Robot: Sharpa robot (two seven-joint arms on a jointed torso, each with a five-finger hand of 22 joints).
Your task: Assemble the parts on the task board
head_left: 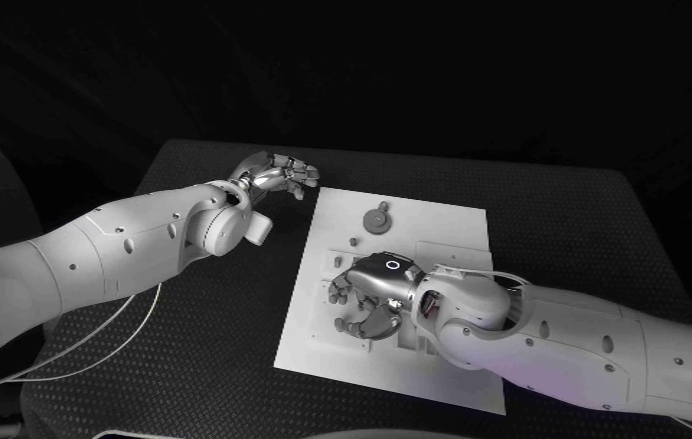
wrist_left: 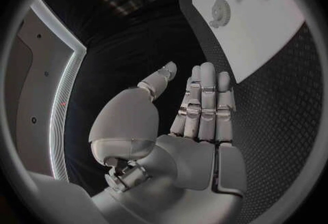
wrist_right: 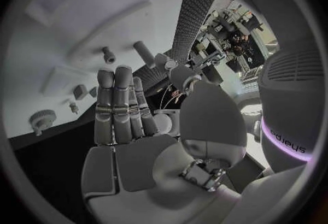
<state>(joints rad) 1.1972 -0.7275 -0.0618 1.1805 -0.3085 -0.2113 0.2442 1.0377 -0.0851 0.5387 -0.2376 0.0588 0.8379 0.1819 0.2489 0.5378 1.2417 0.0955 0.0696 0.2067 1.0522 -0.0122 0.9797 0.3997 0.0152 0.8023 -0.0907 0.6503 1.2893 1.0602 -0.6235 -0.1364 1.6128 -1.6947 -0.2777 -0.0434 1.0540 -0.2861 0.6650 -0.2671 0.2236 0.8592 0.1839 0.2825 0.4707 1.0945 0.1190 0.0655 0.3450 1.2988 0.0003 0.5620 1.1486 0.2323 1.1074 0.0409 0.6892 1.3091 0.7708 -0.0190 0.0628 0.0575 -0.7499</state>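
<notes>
The right hand (head_left: 372, 294) hovers over the task board (head_left: 447, 229) mid-counter, fingers partly curled and holding nothing, the gear (head_left: 378, 220) lies unpicked, and the hand seemingly moves away empty next.

Surroundings: dark room, black table

Table (head_left: 562, 209) surface black, fine textured pattern; background beyond its far edge unlit; cluttered benches (wrist_right: 229, 27) visible off another side.

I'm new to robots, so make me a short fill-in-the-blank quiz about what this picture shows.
1. The round grey gear lies on the white ____.
2. The left hand hovers over the ____ table, beside the plate.
3. The right hand is above the white task board and holds ____.

Missing words: task board; black; nothing
</notes>
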